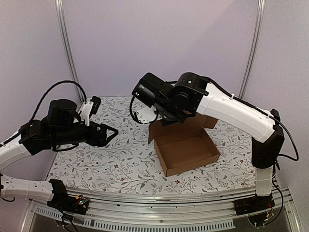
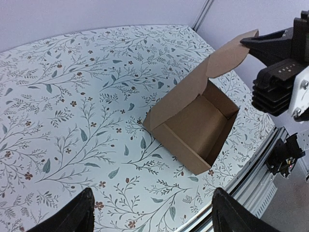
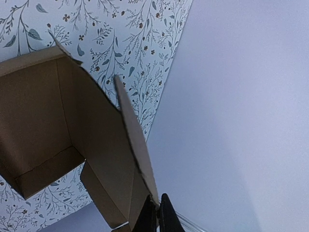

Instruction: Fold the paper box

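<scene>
The paper box (image 1: 186,150) is a brown cardboard tray standing open on the flowered table, its lid (image 2: 227,55) raised at the far side. My right gripper (image 2: 248,43) is shut on the lid's top edge. In the right wrist view the thin flap (image 3: 135,140) runs down into the closed fingertips of that gripper (image 3: 158,208), with the box's inside (image 3: 43,121) to the left. My left gripper (image 1: 113,133) hovers open above the table left of the box, apart from it. Nothing lies between its fingers (image 2: 82,208) in the left wrist view.
A flowered cloth (image 1: 111,164) covers the table. A metal rail (image 1: 169,215) runs along the near edge, also seen at the lower right of the left wrist view. Pale walls and two upright poles (image 1: 67,48) close in the back.
</scene>
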You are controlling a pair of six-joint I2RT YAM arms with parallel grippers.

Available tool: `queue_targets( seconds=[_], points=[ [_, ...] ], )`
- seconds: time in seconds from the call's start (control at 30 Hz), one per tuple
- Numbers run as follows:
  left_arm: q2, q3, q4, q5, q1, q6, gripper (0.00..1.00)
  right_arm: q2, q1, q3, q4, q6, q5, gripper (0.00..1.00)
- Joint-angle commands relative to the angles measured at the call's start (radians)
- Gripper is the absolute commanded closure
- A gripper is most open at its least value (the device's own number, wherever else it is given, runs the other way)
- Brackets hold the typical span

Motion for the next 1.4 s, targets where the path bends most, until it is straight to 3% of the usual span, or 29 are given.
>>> queue_targets(
  seconds=[0.0, 0.23, 0.37, 0.57, 0.7, 0.97, 1.17, 1.37],
  points=[
    [0.019, -0.029, 0.019, -0.011, 0.015, -0.010, 0.19, 0.025, 0.004, 0.010, 0.075, -0.004, 0.002, 0.84],
    [0.063, -0.027, 0.039, 0.002, 0.017, -0.012, 0.19, -0.040, 0.005, -0.010, 0.183, -0.030, 0.002, 0.41],
    [0.101, -0.025, 0.070, 0.031, 0.017, -0.009, 0.19, -0.168, -0.005, -0.109, 0.227, 0.014, -0.019, 0.26],
    [0.183, -0.020, 0.138, 0.070, 0.017, -0.009, 0.19, -0.459, -0.028, -0.469, 0.450, 0.125, -0.080, 0.13],
    [0.251, -0.009, 0.192, 0.098, 0.017, -0.011, 0.19, -0.640, -0.088, -0.621, 0.511, 0.305, -0.092, 0.12],
    [0.369, 0.029, 0.243, 0.134, 0.017, -0.019, 0.20, -0.820, -0.324, -0.898, 0.536, 0.652, -0.107, 0.12],
    [0.416, 0.037, 0.271, 0.154, 0.016, -0.039, 0.21, -0.917, -0.629, -1.112, 0.584, 0.954, -0.295, 0.13],
    [0.451, 0.037, 0.287, 0.166, 0.011, -0.054, 0.23, -0.951, -0.746, -1.345, 0.691, 1.216, -0.367, 0.14]
  ],
)
